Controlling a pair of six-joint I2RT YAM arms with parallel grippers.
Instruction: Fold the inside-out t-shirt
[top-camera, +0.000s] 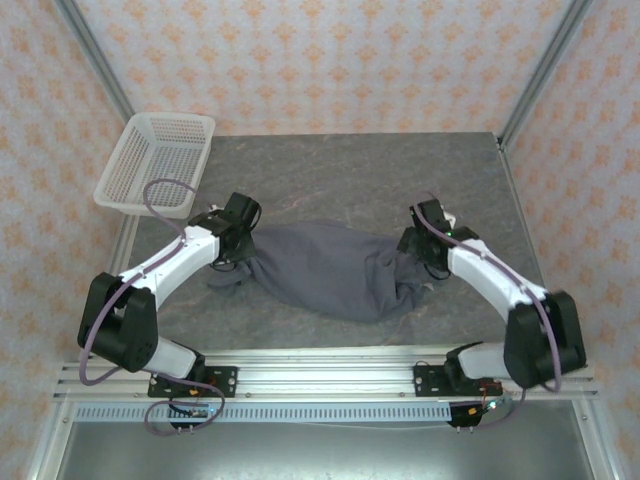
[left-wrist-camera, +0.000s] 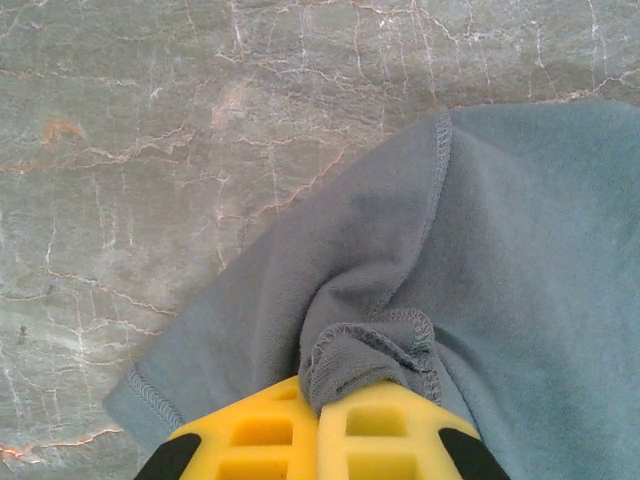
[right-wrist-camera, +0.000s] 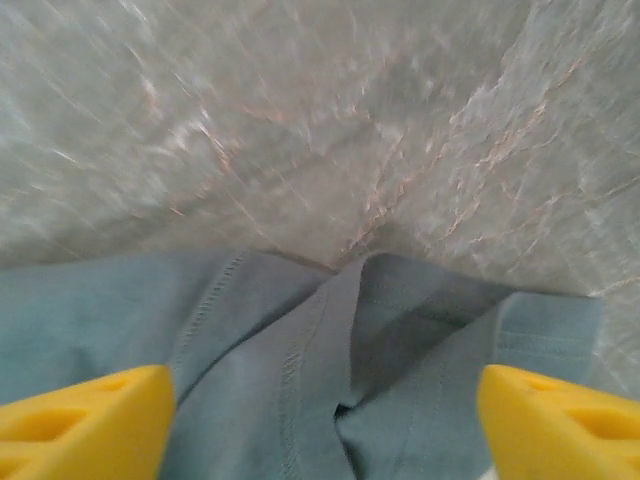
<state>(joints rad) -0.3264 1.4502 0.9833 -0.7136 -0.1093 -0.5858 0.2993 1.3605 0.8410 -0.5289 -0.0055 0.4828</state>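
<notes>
The dark slate-grey inside-out t-shirt (top-camera: 335, 268) lies bunched in a long heap across the middle of the table, between the two arms. My left gripper (top-camera: 243, 240) is at its left end, shut on a pinched fold of stitched hem (left-wrist-camera: 370, 350), with the yellow fingers (left-wrist-camera: 260, 435) pressed together. At the shirt's right end my right gripper (top-camera: 420, 252) stands open above the cloth. Its yellow fingertips (right-wrist-camera: 85, 420) are wide apart, with folded grey fabric (right-wrist-camera: 340, 370) lying loose between them.
A white mesh basket (top-camera: 158, 160) sits at the table's far left corner, partly over the edge. Grey marble tabletop (top-camera: 340, 170) stretches behind the shirt. Patterned walls and metal posts close the cell on three sides.
</notes>
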